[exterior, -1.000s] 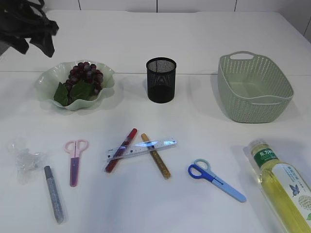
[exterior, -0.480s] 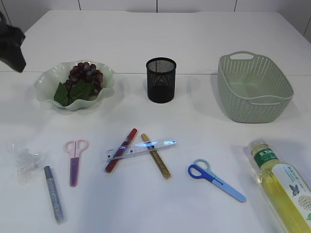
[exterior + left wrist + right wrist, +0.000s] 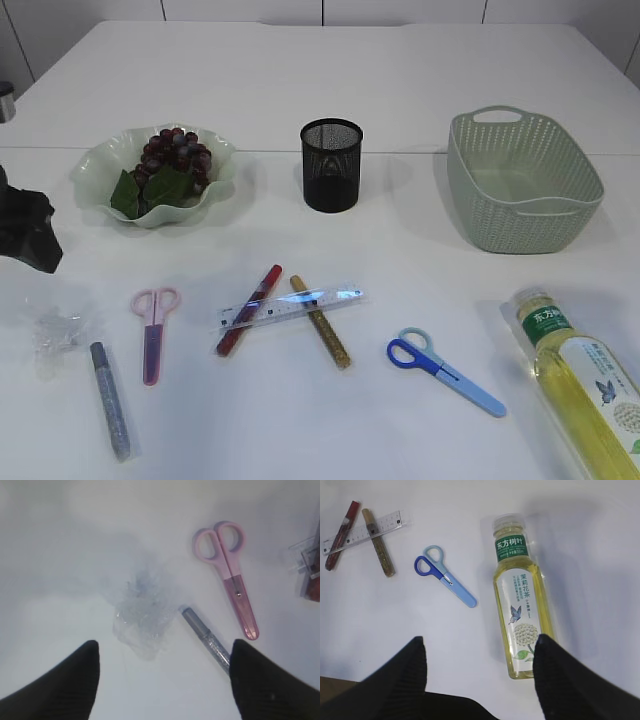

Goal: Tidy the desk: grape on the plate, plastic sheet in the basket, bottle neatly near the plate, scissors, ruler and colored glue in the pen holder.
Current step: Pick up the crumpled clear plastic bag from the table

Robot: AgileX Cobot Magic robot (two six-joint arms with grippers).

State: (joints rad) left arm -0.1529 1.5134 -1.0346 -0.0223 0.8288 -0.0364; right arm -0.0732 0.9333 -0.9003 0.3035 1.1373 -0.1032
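Basket (image 3: 525, 180) stands empty at the right; bottle (image 3: 521, 596) lies flat below the spread-jawed right gripper (image 3: 479, 667). Grapes (image 3: 175, 155) rest on the plate (image 3: 100, 160). Plastic sheet (image 3: 142, 622) (crumpled) lies under the wide-apart left gripper (image 3: 165, 672), untouched.

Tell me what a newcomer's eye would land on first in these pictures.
The dark grapes piled on the pale green plate at the back left stand out, with the black mesh pen holder at the middle back. Toward the front, a ruler lies across a red glue stick and a gold glue stick, and a yellow-green bottle lies on its side at the front right.
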